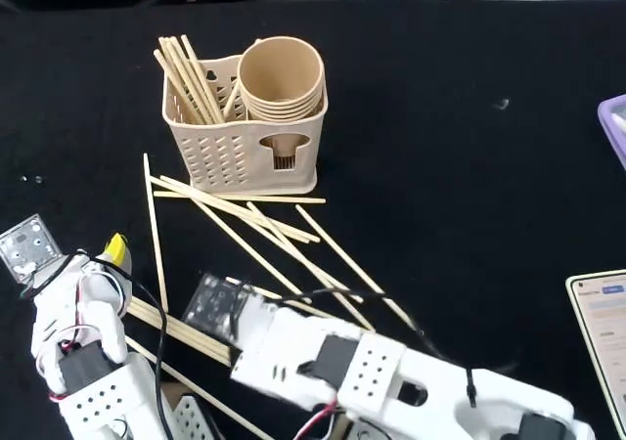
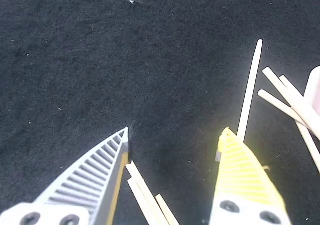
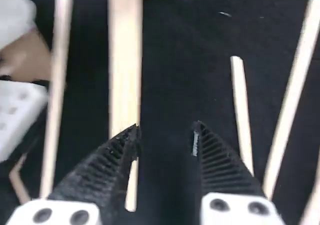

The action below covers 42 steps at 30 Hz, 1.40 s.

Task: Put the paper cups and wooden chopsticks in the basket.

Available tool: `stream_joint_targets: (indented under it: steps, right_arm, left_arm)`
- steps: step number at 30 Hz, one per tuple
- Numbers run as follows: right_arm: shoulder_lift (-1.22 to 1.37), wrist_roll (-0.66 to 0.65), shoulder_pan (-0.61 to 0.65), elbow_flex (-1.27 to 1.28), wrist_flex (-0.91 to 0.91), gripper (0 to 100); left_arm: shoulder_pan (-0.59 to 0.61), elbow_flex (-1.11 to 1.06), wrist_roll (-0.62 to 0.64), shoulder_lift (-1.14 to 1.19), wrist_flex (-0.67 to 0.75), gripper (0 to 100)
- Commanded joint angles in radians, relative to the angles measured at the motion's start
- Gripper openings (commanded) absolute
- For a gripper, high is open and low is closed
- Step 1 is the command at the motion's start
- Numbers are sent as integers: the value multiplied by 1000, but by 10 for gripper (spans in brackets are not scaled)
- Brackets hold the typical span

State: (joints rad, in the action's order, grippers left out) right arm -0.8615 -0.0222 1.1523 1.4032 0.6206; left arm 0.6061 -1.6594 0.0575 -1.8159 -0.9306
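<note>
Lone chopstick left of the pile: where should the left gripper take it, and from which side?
Probably mid-shaft of the lone chopstick, from straight above, jaws across its width. It lies flat on the table, and its middle is clear of the pile.

Overhead view down over table point(image 1: 469, 166), wrist cameras close above chopsticks point(image 3: 124, 60)

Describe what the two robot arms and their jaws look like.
The left arm and right arm are white plastic with perforated panels, black cables and red wiring. The left gripper has one ribbed grey jaw and one yellow; the right gripper has black toothed jaws. All taper to points.
</note>
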Motion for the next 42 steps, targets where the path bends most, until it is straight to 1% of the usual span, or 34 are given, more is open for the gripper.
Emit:
stream_joint_targets:
  steps: [1, 5, 8, 14, 21, 25, 27, 30, 35, 38, 42]
  right_arm:
    - [-30, 40, 44, 1, -38, 165]
    - [-25, 41, 44, 1, -40, 165]
    - [28, 41, 44, -10, -41, 163]
    - [266, 48, 44, -137, -43, 162]
    - [472, 40, 44, -272, 32, 162]
    - [506, 37, 44, -283, 35, 143]
    - [506, 15, 44, -283, 34, 90]
    - [506, -63, 44, -286, 34, 10]
    - [504, -78, 41, -361, 129, 54]
    - [504, -81, -6, -390, 155, 15]
    - [504, -83, -138, -397, 158, 11]
  left_arm:
    - [1, 19, 5, -6, 18, 284]
    - [-1, 19, 5, -6, 18, 284]
    - [-2, 19, 5, -6, 18, 284]
    - [4, 19, 6, -6, 18, 284]
    - [5, 19, 6, -6, 18, 284]
    - [5, 19, 6, -6, 17, 284]
    - [5, 19, 6, -6, 17, 284]
    - [5, 19, 6, -6, 17, 284]
    - [5, 19, 6, -6, 17, 284]
    - [5, 19, 6, -6, 17, 284]
    - [5, 19, 6, -6, 17, 284]
